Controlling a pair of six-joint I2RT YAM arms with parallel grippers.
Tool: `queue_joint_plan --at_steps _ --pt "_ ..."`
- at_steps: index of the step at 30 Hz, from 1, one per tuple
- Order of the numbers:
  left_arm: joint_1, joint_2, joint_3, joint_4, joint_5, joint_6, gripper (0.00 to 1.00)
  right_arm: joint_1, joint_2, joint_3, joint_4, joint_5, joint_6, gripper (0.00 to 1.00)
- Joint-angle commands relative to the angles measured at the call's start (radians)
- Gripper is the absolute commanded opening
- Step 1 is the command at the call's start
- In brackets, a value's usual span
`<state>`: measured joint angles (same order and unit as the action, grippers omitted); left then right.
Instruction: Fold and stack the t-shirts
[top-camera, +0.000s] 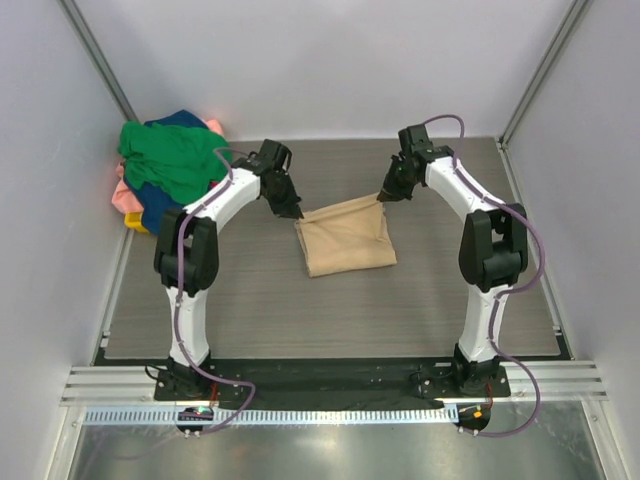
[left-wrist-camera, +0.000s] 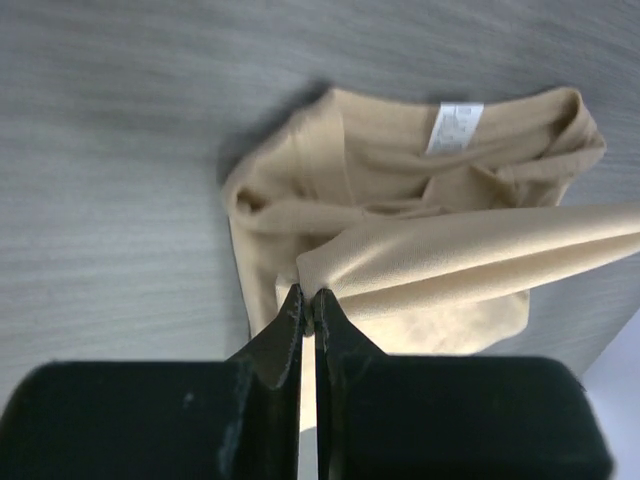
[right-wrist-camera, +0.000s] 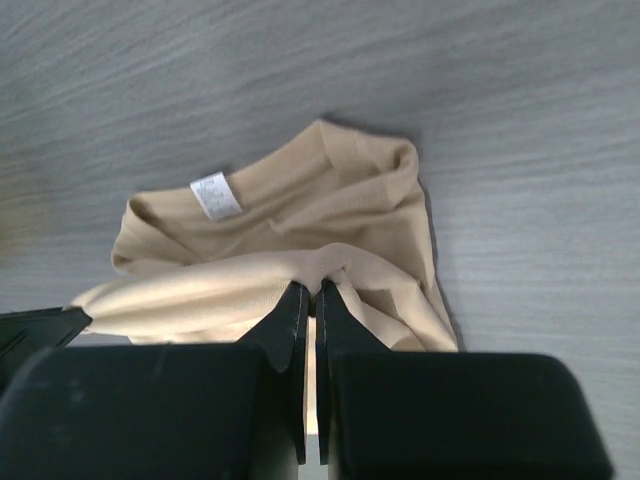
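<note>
**Pinched at two corners: tan shirt, mid-table**

Closed hard at the left gripper, black fingers together on a fold of the tan shirt. Cloth pulled taut from the tips, off toward the right of that wrist view. Same at the right gripper: jaws together on a pinch of the shirt's edge, cloth bunched at the tips and stretched away to the left.

From above: left gripper at the shirt's far left corner, right gripper at its far right corner. Far edge lifted and strung between them. Rest of the tan shirt lying on the table just nearer than both tools, roughly folded to a rectangle, slightly askew.

Beyond the left tips, inside the neck: a small white label, faintly printed, too blurred to read. Same label beyond and left of the right tips; print not legible there either.

Well left of and beyond the left gripper, in the table's far left corner: a heap.
- Green shirt on top.
- Navy shirt behind and beneath.
- Pink shirt at the near left edge.
- A bit of yellow basket showing under it.

Heap well apart from the tan shirt.
</note>
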<state>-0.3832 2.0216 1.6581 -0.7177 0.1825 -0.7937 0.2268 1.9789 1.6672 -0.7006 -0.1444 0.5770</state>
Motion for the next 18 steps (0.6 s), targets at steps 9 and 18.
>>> queue_joint_plan --at_steps 9,18 --pt "0.089 0.100 0.362 -0.272 -0.046 0.094 0.53 -0.040 0.178 0.407 -0.124 0.133 -0.069 0.80" --pt "-0.103 -0.234 -0.067 -0.019 -0.062 0.013 0.52 0.025 -0.267 -0.182 0.170 -0.121 -0.075 0.74"
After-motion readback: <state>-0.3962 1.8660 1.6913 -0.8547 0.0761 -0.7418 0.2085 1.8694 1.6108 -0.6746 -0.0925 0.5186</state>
